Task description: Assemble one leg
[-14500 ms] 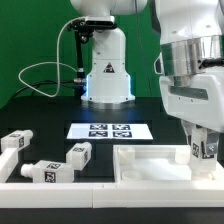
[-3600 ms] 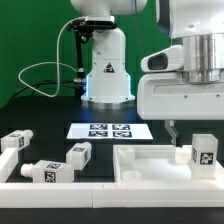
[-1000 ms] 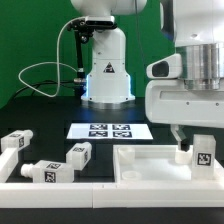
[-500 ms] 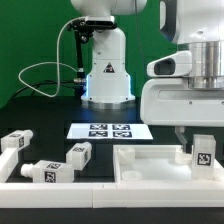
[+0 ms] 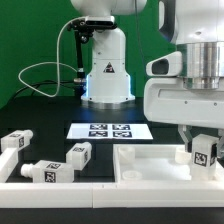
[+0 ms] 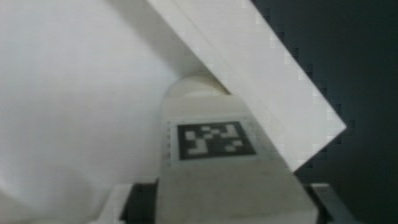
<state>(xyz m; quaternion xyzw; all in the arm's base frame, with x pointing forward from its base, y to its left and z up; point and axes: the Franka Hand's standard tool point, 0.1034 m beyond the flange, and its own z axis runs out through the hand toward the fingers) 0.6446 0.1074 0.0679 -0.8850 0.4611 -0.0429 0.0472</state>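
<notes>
My gripper (image 5: 202,146) is shut on a leg (image 5: 206,151), a white block with a square tag on its face. It holds the leg upright at the near right corner of the large white tray-shaped part (image 5: 150,168). I cannot tell whether the leg touches the part. In the wrist view the leg (image 6: 215,150) fills the space between my gripper's (image 6: 222,206) fingers, with the tray's rim (image 6: 249,70) behind it. Three more legs (image 5: 14,142), (image 5: 78,152), (image 5: 45,171) lie at the exterior view's left.
The marker board (image 5: 110,130) lies flat on the dark table behind the tray. The robot base (image 5: 105,70) stands at the back with a cable (image 5: 40,75) looping to its left. A white ledge (image 5: 60,188) runs along the front.
The gripper has just shut on the leg again at the tray's right corner. Over the last second the wrist has shifted only slightly.
</notes>
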